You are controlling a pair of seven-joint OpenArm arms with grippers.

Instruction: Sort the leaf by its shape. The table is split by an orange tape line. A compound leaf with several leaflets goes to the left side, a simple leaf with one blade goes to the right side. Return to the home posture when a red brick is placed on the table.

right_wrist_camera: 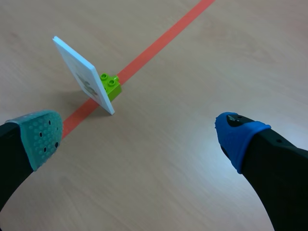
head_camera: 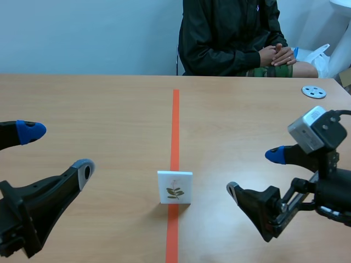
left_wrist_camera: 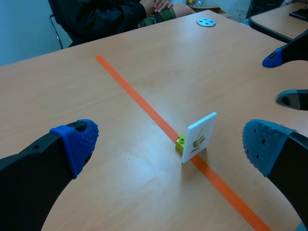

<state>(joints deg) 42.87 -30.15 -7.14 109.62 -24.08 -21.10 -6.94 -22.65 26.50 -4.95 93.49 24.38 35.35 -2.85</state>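
A small white card (head_camera: 175, 187) with a picture of a leaf sprig bearing several leaflets stands upright on the orange tape line (head_camera: 175, 137). A green brick (left_wrist_camera: 181, 143) props it from behind, also seen as the green brick (right_wrist_camera: 110, 85) behind the card (right_wrist_camera: 82, 74) in the right wrist view. My left gripper (head_camera: 55, 150) is open at the near left, well apart from the card (left_wrist_camera: 199, 138). My right gripper (head_camera: 255, 172) is open at the near right, with nothing between its fingers.
A person in a dark jacket (head_camera: 230, 35) sits across the table with hands clasped. A grey round disc (head_camera: 313, 91) lies at the far right of the table. A white plastic bag (head_camera: 321, 57) sits beyond the table's edge.
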